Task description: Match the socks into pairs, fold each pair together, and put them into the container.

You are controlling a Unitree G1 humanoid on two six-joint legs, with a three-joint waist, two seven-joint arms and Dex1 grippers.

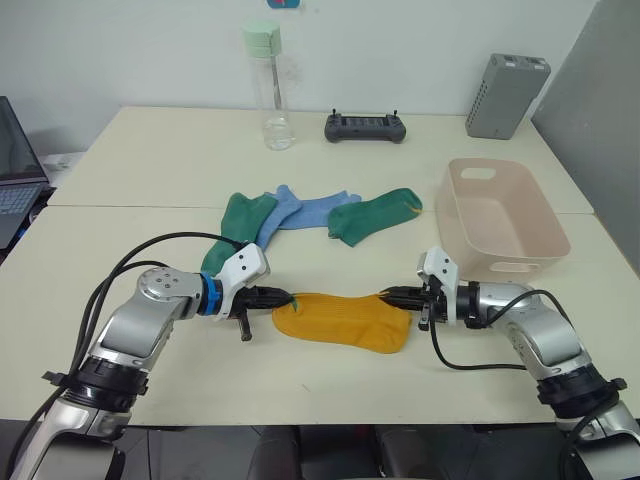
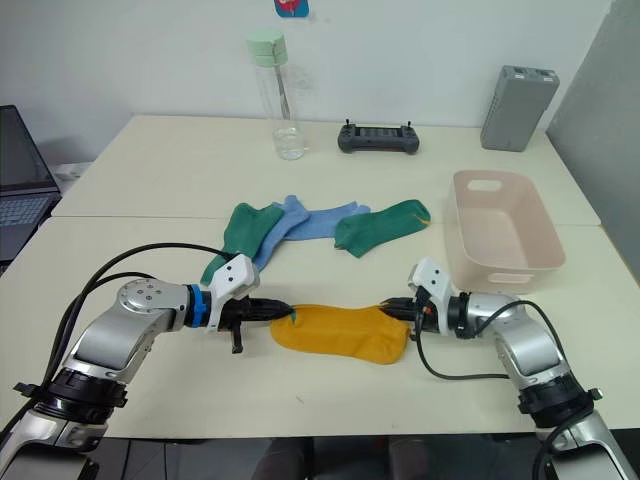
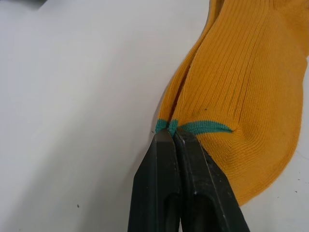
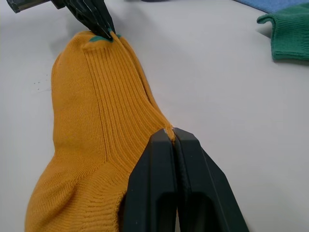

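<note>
Both pincers clamped shut on yellow socks (image 1: pixel 345 321): left pincer (image 1: pixel 285 297) at toe, right pincer (image 1: pixel 388 294) at cuff. Laid out flat, not folded, grip firm.

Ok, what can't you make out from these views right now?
- Yellow socks: one or two layers pinched; stacked fabric hides it in the head views.
- Container: near inside floor hidden behind its front wall.
- Blue socks: the count is unclear where the green socks overlap them.

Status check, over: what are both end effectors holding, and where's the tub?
Left end effector shut on yellow socks, toe end. Right end effector shut on the opposite end. Pink tub empty, beyond the right arm. Nothing in the way.
</note>
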